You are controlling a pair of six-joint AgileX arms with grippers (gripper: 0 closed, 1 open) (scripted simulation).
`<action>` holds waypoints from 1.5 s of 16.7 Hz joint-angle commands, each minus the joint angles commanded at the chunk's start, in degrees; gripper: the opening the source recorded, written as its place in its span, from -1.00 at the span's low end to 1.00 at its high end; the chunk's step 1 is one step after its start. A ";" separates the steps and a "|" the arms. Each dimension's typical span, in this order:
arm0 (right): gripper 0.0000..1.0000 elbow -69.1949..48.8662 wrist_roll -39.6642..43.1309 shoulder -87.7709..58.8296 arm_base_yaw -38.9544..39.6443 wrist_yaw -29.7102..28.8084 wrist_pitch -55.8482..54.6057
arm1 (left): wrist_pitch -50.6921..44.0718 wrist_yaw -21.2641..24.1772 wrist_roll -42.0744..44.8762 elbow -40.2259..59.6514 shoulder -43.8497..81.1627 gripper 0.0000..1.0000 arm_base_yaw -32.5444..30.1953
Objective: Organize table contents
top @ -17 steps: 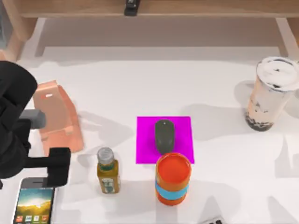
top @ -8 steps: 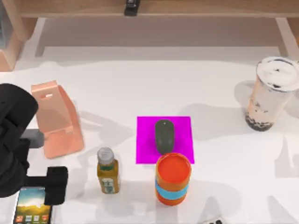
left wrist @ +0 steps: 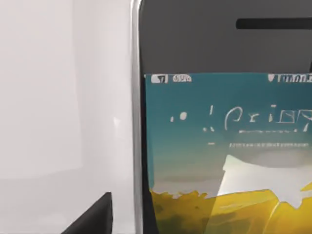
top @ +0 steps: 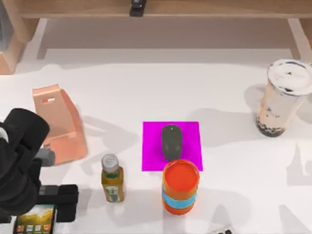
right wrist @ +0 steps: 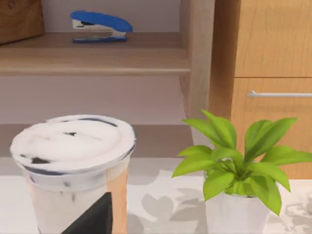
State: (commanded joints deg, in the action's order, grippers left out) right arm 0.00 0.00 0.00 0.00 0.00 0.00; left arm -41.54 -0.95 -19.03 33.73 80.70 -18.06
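The white-edged smartphone [top: 35, 220] lies flat at the front left of the white table [top: 122, 92]. My left gripper [top: 36, 210] hangs open right over it, one dark finger [top: 62, 200] just off the phone's right side. Up close, the phone's screen [left wrist: 224, 146] sits beside a fingertip [left wrist: 92, 220], with a narrow gap between them. The dark grey mouse [top: 171, 141] rests on a magenta pad [top: 190, 131] mid-table. The milk-tea cup [top: 282, 97] stands upright at the far right; its lid [right wrist: 73, 144] shows behind my right gripper's fingertip [right wrist: 92, 219], parked and open.
A pink phone stand [top: 58, 124] stands just behind my left arm. An amber bottle [top: 112, 179] and an orange can with a blue band [top: 181, 187] stand in front of the pad. A wooden shelf [top: 161, 9] with a stapler [right wrist: 97, 27] runs along the back, beside a potted plant [right wrist: 234, 161].
My left arm has moved toward the table's front edge and come down over the smartphone, covering more of it. Nothing else has moved.
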 joint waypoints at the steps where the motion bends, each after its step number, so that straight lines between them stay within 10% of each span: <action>1: 1.00 0.00 0.00 0.00 0.00 0.00 0.00 | 2.23 0.00 0.07 -1.19 1.10 1.00 0.06; 7: 1.00 0.00 0.00 0.00 0.00 0.00 0.00 | 5.27 -0.01 0.18 -3.06 2.88 1.00 0.14; 20: 1.00 0.00 0.00 0.00 0.00 0.00 0.00 | 5.27 -0.01 0.18 -3.06 2.88 -0.96 0.14; 25: 1.00 0.00 0.00 0.00 0.00 0.00 0.00 | 5.27 -0.01 0.18 -3.06 2.88 -1.00 0.14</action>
State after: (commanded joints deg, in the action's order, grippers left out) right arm 0.00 0.00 0.00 0.00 0.00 0.00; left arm -36.27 -0.95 -18.85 30.67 83.59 -17.92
